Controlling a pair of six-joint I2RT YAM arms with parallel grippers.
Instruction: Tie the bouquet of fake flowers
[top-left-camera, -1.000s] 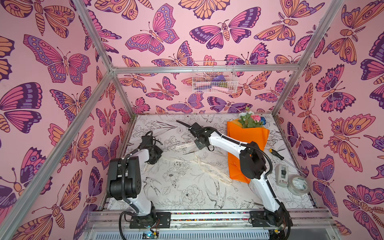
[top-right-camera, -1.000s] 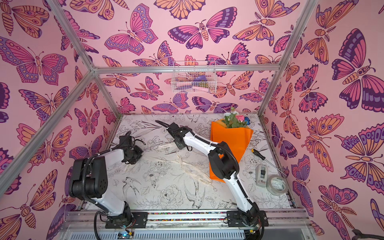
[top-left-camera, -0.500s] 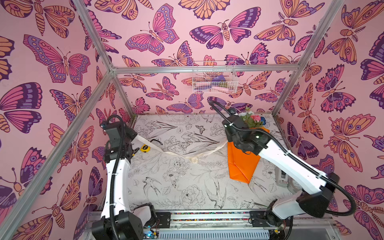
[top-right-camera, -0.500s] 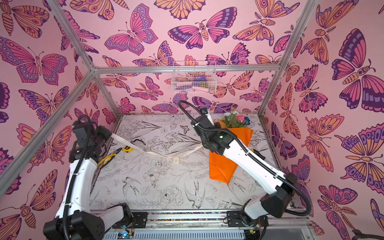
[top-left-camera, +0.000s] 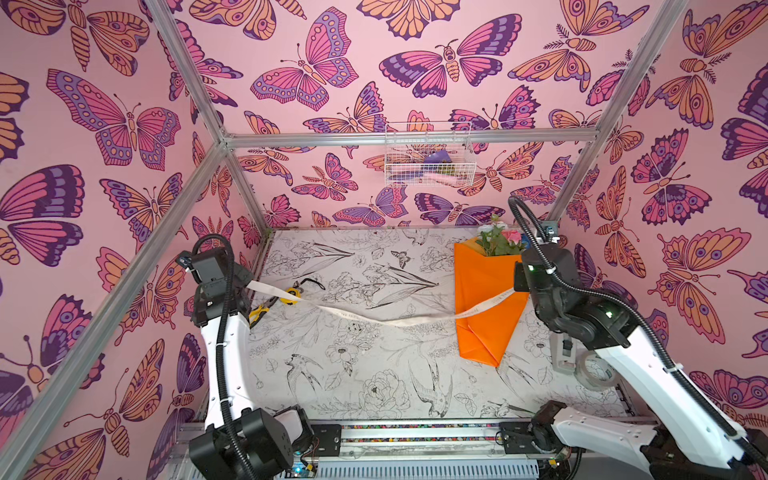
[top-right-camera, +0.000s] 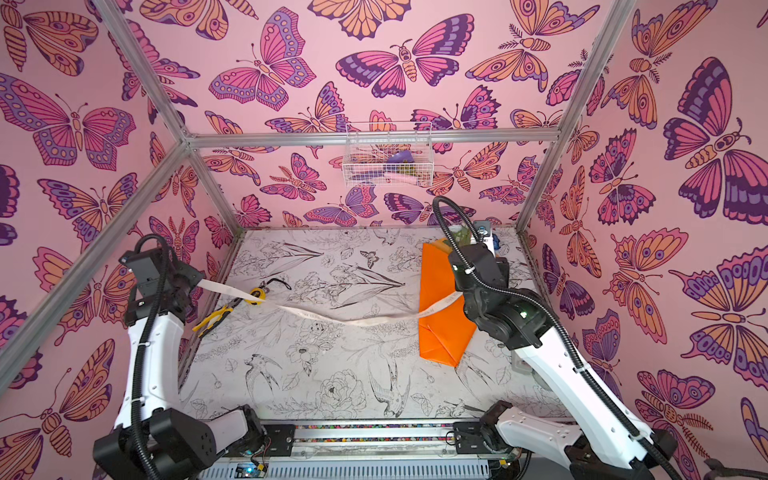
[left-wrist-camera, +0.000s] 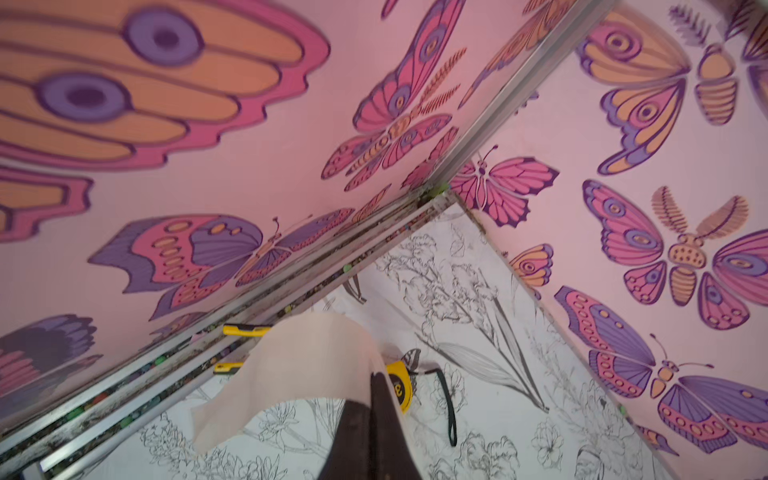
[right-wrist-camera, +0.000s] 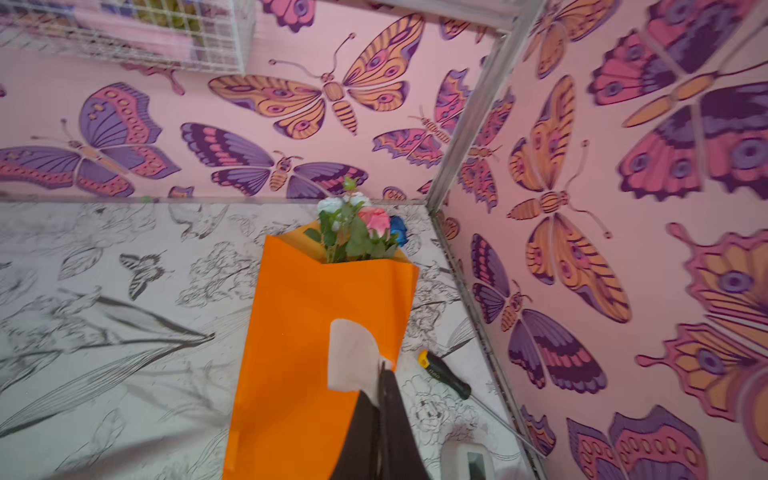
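We are at the ribbon-handling step; nothing is tied yet. The bouquet of fake flowers (top-left-camera: 478, 274) lies flat on the table (top-left-camera: 353, 374) towards its far right corner, with its blooms pointing at the back wall and the narrow folded end of its orange paper pointing to the front. The cream ribbon (top-left-camera: 374, 320) runs across the table between the 2 arms. The left claw (top-left-camera: 244, 283) is clenched on 1 end near the left wall; the left wrist view shows a loose flap curling past its tips. The right claw (top-left-camera: 517, 291) is clenched on the other end, raised over the wrapper's right edge. The band crosses in front of the orange paper, not beneath it, and sags low in the middle; we cannot tell whether it touches the table there.

We judge the task to be at an early stage, since the ribbon only spans the bundle. The next move calls for getting the band round the wrapper's waist, so 1 end must pass under or behind the paper. Both claws must keep the band taut enough not to slip, without dragging the light paper sideways.
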